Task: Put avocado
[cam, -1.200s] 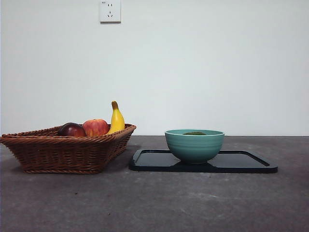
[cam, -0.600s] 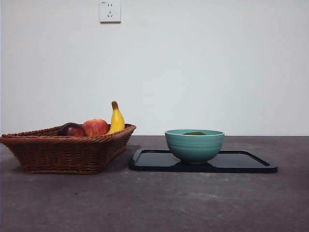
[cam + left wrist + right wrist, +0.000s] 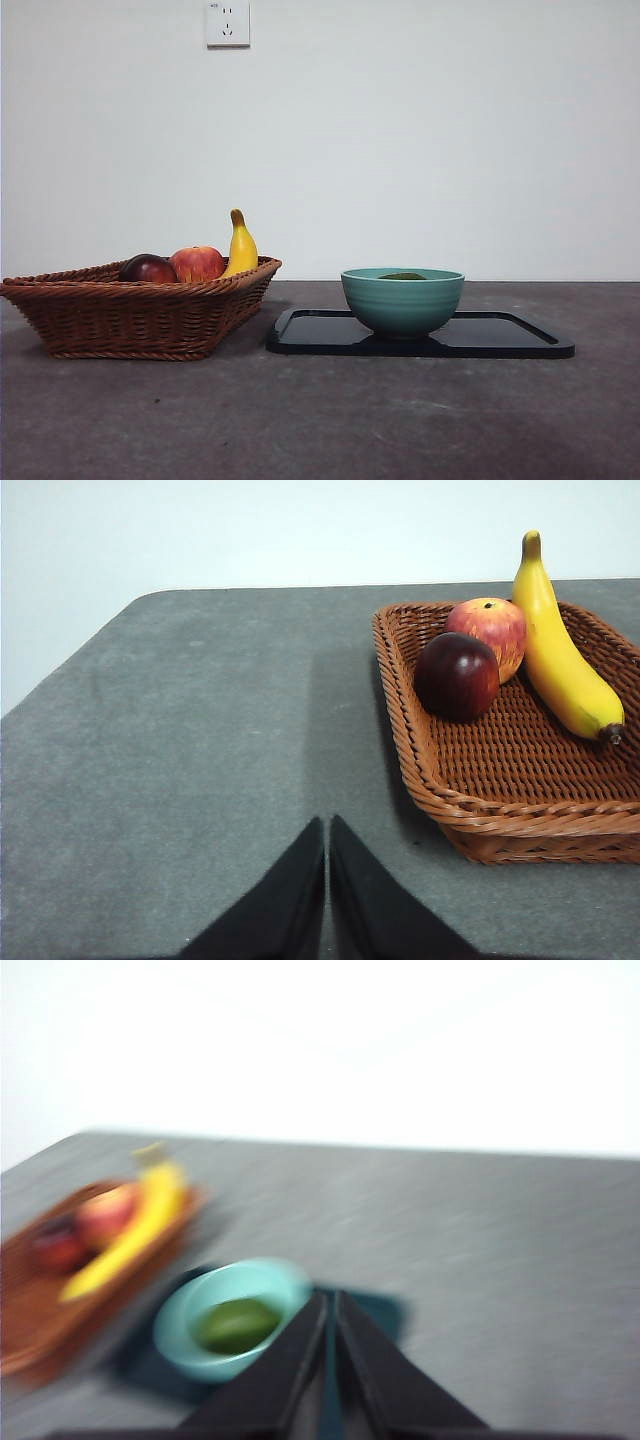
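Note:
The dull green avocado [image 3: 237, 1325] lies inside the teal bowl [image 3: 403, 300], which stands on the black tray [image 3: 500, 335]. In the front view only the avocado's top [image 3: 403, 276] shows above the rim. My right gripper [image 3: 331, 1305] is shut and empty, high above the table beside the bowl; its view is blurred. My left gripper [image 3: 327, 830] is shut and empty, over bare table beside the wicker basket [image 3: 480, 800]. Neither arm shows in the front view.
The wicker basket [image 3: 130, 310] at the left holds a dark red-purple fruit [image 3: 148, 268], a red apple [image 3: 198, 263] and a banana [image 3: 241, 247]. A wall socket [image 3: 228, 22] sits high on the white wall. The table's rounded corner [image 3: 150, 595] lies left of the basket.

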You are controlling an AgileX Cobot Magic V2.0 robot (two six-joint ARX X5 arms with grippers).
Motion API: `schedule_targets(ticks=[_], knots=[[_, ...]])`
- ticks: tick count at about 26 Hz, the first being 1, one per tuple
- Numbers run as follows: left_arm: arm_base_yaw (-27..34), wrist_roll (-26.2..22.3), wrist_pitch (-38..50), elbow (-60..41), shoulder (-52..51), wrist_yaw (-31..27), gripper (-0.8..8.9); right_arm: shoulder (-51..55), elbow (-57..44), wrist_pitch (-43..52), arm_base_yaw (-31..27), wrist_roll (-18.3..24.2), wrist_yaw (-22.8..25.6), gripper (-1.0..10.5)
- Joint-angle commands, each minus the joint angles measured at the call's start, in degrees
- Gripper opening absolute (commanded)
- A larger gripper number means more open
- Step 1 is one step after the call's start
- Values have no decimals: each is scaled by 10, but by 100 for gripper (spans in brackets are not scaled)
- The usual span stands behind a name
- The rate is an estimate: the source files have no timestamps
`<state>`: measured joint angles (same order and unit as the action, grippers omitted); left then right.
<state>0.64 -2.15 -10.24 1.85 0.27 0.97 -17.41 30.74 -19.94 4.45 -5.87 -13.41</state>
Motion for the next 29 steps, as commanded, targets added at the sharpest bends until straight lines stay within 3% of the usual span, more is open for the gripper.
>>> schedule_targets(ticks=[1,7,12,29], knots=[[1,3,8,-12,-1,-1,7,46,-90,85,-36,10,0,8],[1,3,8,-12,-1,-1,6,122,-227,171,-45,9,6,8],[1,3,9,-12,-1,-1,7,155,-282,178,-45,2,19,8],[1,3,9,-12,-1,-1,7,172,-301,99,-45,-3,62,8]])
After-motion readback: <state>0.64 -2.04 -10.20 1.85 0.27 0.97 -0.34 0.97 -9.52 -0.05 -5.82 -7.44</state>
